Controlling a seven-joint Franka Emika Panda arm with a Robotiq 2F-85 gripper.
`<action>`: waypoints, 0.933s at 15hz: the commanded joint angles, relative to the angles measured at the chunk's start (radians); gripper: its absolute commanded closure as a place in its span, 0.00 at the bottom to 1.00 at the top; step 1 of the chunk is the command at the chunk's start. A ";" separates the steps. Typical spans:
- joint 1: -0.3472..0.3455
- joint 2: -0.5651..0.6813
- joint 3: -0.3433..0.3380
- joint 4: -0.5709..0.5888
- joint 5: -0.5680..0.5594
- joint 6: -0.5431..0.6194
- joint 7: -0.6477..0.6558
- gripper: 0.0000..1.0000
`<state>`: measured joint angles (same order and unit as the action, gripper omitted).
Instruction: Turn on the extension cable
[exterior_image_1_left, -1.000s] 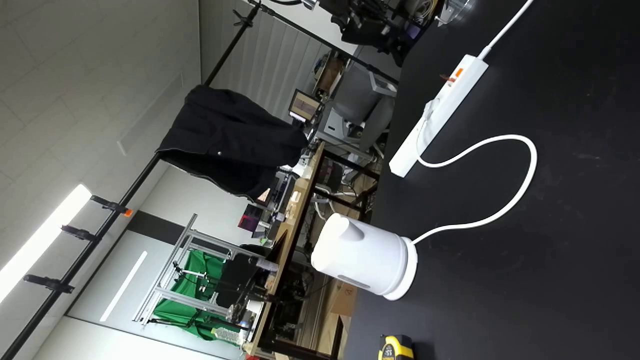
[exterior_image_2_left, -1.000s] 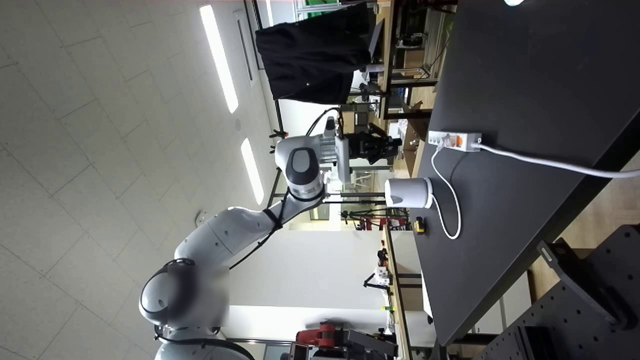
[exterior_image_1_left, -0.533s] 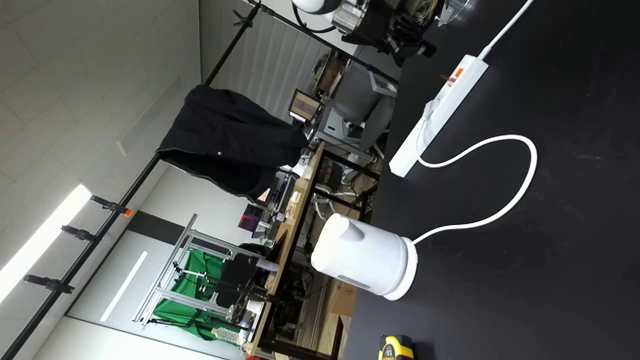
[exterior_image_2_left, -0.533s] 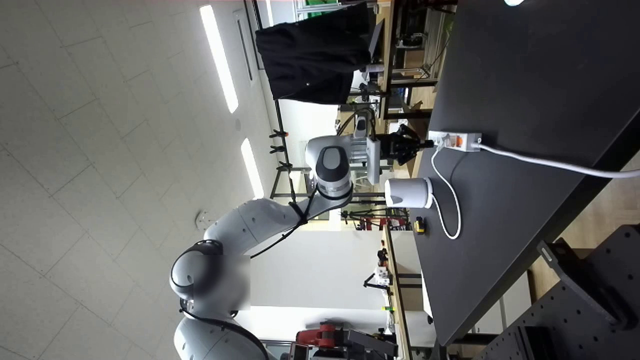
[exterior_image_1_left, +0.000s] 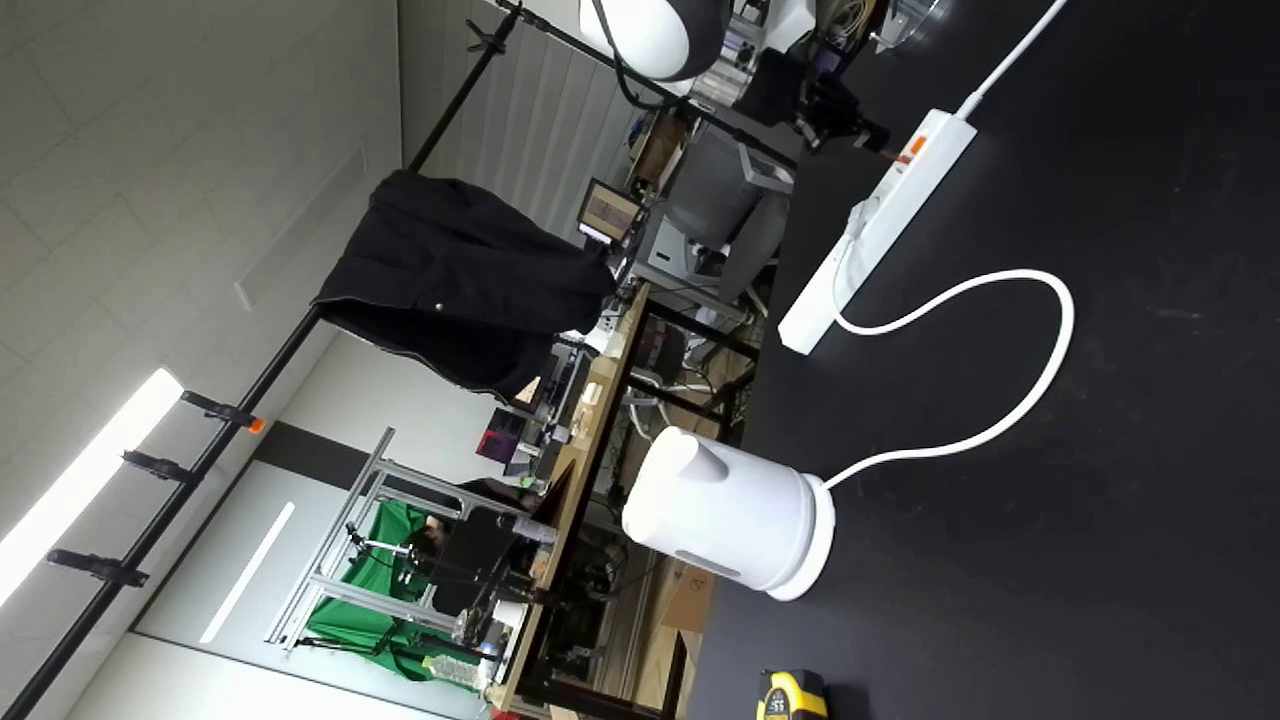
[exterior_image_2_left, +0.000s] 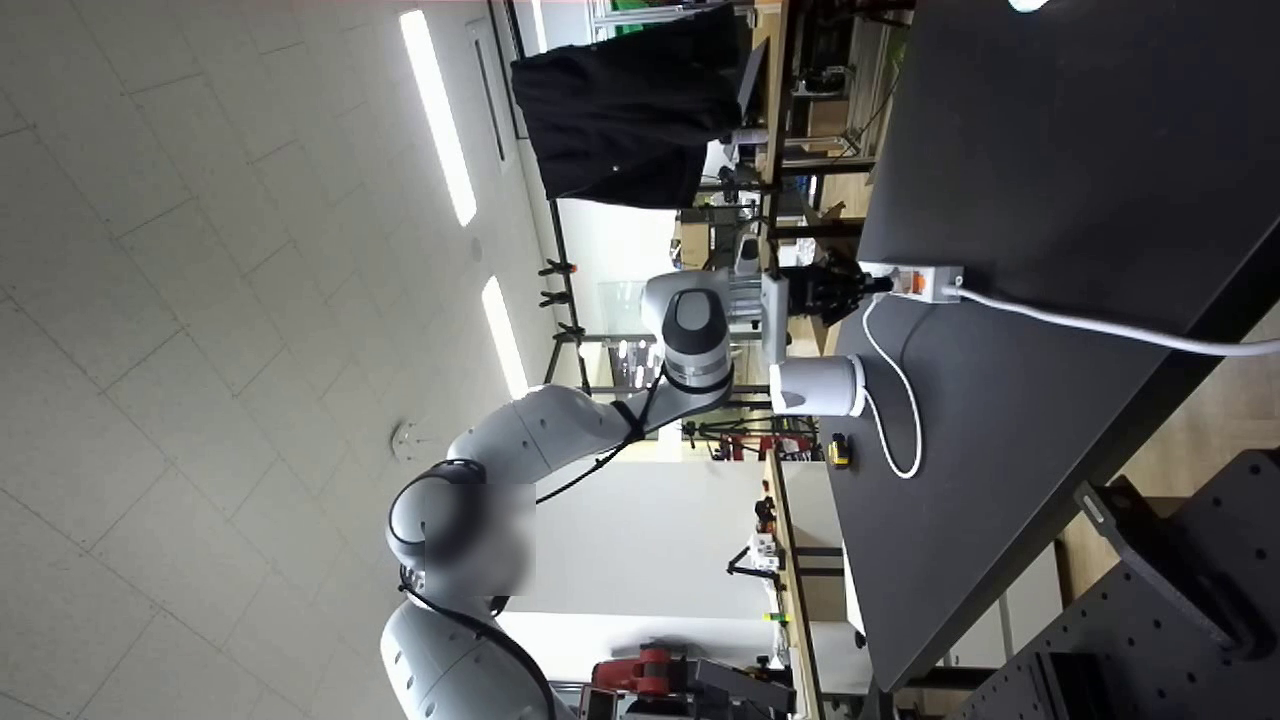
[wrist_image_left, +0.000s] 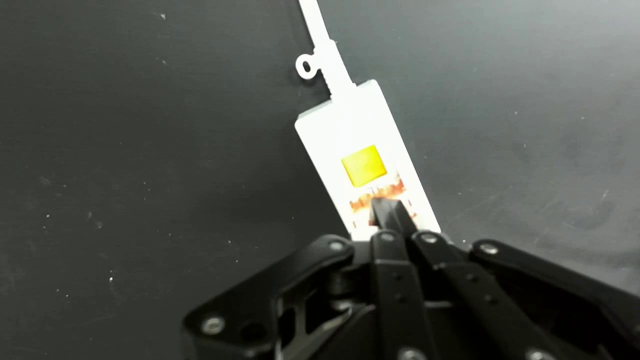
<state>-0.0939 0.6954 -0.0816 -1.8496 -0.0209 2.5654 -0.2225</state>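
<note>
mostly white, power strip (exterior_image_1_left: 880, 238): one; long, narrow and boxy, lying on the dark table (exterior_image_1_left: 1000, 560) right beneath the tips of the pincer (wrist_image_left: 392, 212)
switch (wrist_image_left: 364, 165): one, square, yellow in the wrist view and orange in both exterior views, just beside the pincer's tips
rust-red band (wrist_image_left: 377, 196): one, ragged, across the strip between switch and tips, partly covered by them
plug (exterior_image_1_left: 864, 210): one, pale, in the strip, farther along it than the pincer's tips
kettle (exterior_image_1_left: 730, 520): one, white, upright, well apart from the pincer
cords: two, both white; the strip cord (wrist_image_left: 314, 21) leaves the end near the switch, the kettle cord (exterior_image_1_left: 1067, 322) bends widely from plug to kettle
tape measure (exterior_image_1_left: 792, 695): one, yellow and black, past the kettle, farther from the pincer
pincer: one, tips pressed together; whether they touch the strip, cannot tell
</note>
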 joint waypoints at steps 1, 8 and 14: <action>0.008 0.045 -0.008 0.067 -0.033 -0.018 0.058 1.00; -0.007 0.050 -0.001 0.087 -0.020 -0.052 0.049 1.00; -0.042 0.018 0.023 0.087 0.040 -0.066 0.062 1.00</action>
<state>-0.1168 0.7295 -0.0711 -1.7861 0.0102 2.5399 -0.2039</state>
